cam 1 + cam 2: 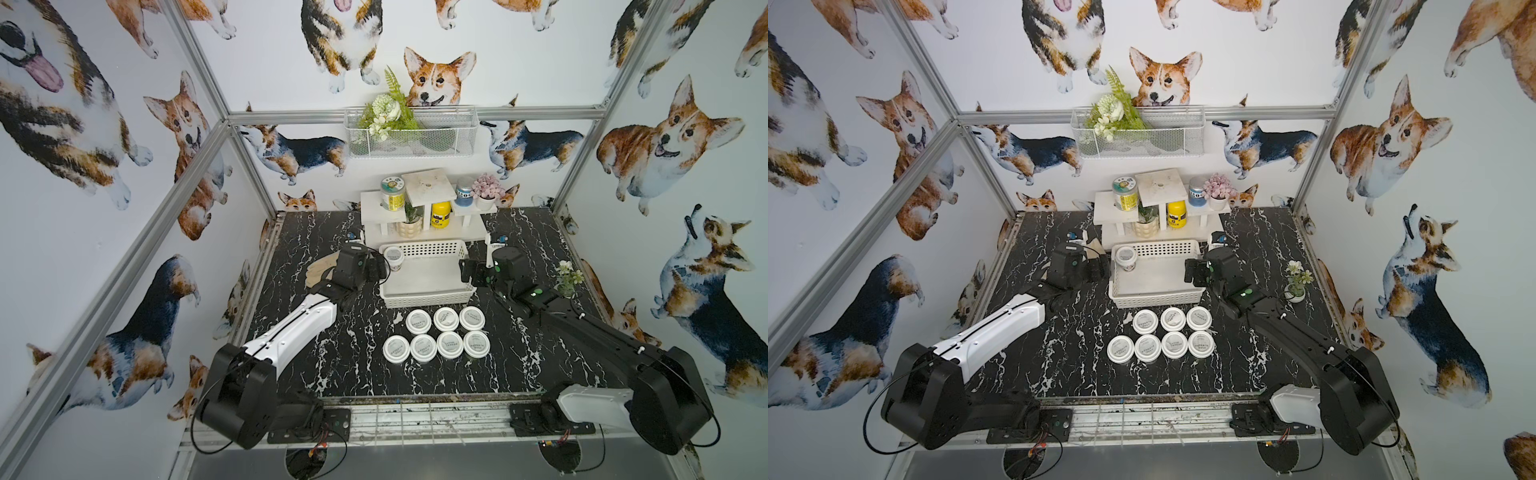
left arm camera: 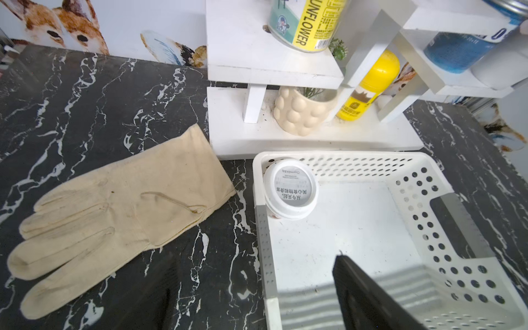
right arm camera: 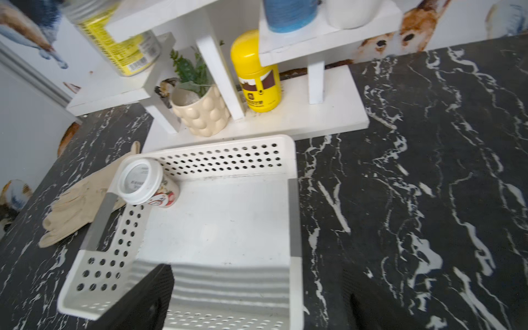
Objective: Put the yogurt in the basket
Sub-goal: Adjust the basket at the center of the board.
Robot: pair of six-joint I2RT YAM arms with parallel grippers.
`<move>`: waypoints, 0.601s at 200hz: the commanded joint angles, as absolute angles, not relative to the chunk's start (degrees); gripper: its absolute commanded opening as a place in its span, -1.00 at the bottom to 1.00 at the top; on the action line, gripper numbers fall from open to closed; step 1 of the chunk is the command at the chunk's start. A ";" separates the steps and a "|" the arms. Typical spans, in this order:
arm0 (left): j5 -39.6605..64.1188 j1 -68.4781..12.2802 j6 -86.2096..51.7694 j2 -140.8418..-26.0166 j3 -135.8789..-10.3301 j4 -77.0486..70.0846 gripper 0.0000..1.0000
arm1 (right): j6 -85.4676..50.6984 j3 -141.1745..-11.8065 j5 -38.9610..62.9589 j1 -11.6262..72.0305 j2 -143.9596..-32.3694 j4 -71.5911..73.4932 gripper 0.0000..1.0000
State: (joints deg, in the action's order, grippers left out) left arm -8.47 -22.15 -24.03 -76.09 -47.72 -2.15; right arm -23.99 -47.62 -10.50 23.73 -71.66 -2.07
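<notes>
The white perforated basket [image 1: 432, 276] [image 1: 1158, 276] [image 2: 343, 225] [image 3: 223, 220] sits mid-table. One yogurt jar [image 1: 393, 254] [image 1: 1126, 254] [image 2: 291, 187] [image 3: 141, 180] with a white printed lid stands in its far left corner. Several more yogurt jars [image 1: 446, 319] [image 1: 1172, 318] stand in two rows on the table in front of the basket. My left gripper [image 1: 380, 269] [image 2: 257, 300] is open astride the basket's left wall, holding nothing. At the basket's right wall my right gripper [image 1: 469, 272] [image 3: 257, 300] is open and empty too, one finger inside and one outside.
A beige glove [image 1: 320, 268] [image 2: 114, 217] lies left of the basket under my left arm. A white shelf [image 1: 424, 237] with a tall jar, a yellow bottle [image 1: 440, 214] and pots stands right behind the basket. A small flower pot [image 1: 567, 284] stands at the right.
</notes>
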 commanded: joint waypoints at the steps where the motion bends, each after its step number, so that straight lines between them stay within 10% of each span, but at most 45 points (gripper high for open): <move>1: -3.13 -20.00 -27.95 -72.78 -42.47 -15.56 0.76 | -23.60 -49.55 -7.97 20.75 -73.46 -6.60 0.70; 120: -1.80 -18.08 -30.11 -70.58 -35.88 -22.50 0.71 | -19.26 -58.20 -5.91 19.87 -87.78 -20.58 0.36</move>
